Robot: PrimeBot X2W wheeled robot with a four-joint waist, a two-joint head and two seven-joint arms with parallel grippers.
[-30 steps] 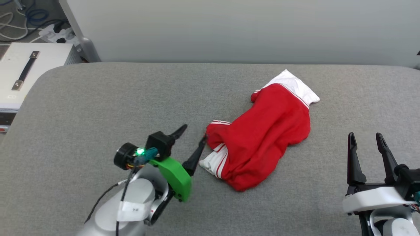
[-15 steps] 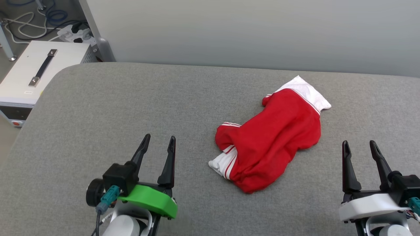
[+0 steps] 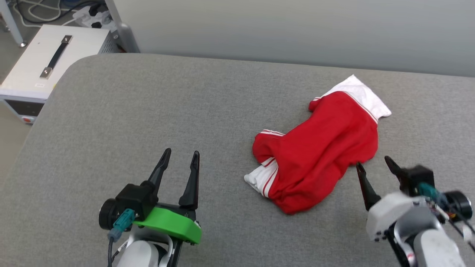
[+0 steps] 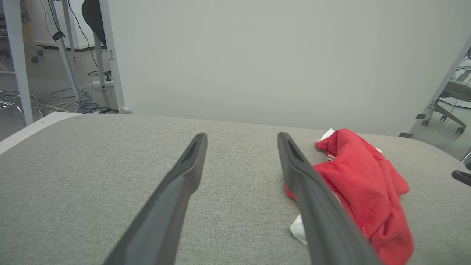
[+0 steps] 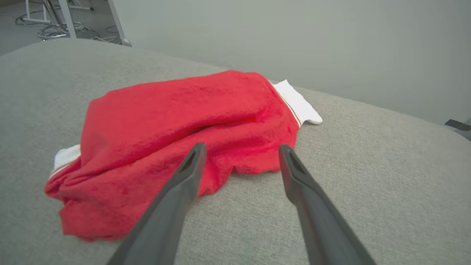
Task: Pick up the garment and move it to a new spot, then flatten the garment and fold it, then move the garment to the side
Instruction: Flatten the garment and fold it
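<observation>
The garment (image 3: 319,152) lies crumpled on the grey padded surface (image 3: 148,111), just ahead of the right gripper (image 3: 373,163) and to that gripper's left. It is held by nothing. The side facing up is red. A white sleeve (image 3: 362,94) is at the end far from both grippers, and red-white striped trim (image 3: 265,178) is at the near end.

Right gripper: fingers spread wide, nothing between them, tips just beside the garment's near hem. Whether they touch it cannot be told.

Left gripper (image 3: 182,152): fingers spread wide and empty, with the garment well apart to its right.

Far to the left of the left gripper, off the surface, stands a white case (image 3: 33,70) with a black handle (image 3: 56,56). Its small label (image 3: 39,85) is too small to read.
</observation>
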